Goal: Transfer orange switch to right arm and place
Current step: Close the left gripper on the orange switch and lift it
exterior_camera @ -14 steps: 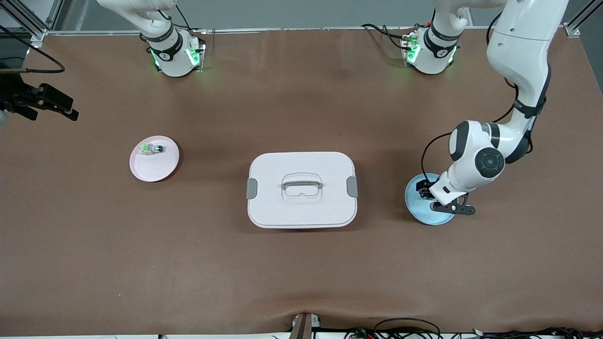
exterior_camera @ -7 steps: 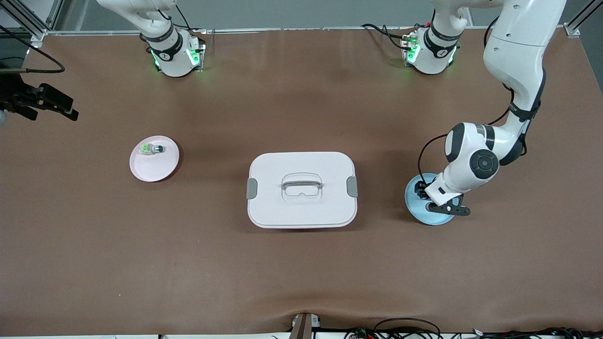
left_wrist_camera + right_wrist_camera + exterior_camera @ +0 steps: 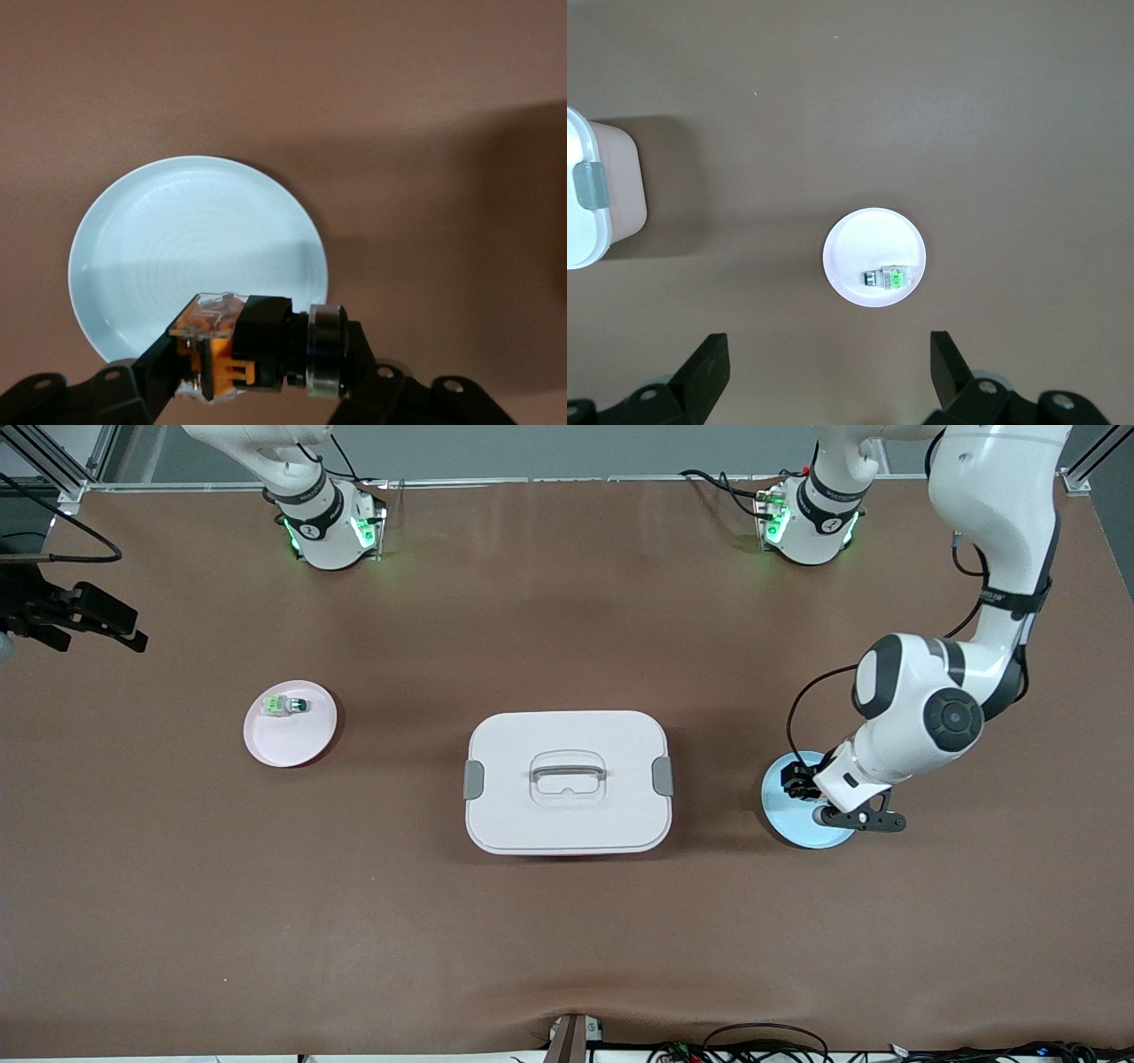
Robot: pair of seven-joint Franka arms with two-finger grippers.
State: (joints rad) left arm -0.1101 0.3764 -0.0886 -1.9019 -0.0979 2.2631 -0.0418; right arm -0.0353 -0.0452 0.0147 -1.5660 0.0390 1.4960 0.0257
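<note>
Left end effector (image 3: 257, 363) since closed, now clamped on the orange switch (image 3: 252, 350) over the blue plate (image 3: 142, 239).
Right end effector (image 3: 824, 367), fingers apart, waits above the pink plate (image 3: 855, 243); white lidded box (image 3: 567, 781) between plates.

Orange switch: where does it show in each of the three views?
Front view: hidden under the left pincer, over the blue plate.
Left wrist view: orange switch clamped in the left pincer, above the blue plate.
Right wrist view: not in it.
Shared landmark: the blue plate.

Robotics lab, bench-mounted arm bases (image 3: 326, 531), loose cables (image 3: 762, 1041)
</note>
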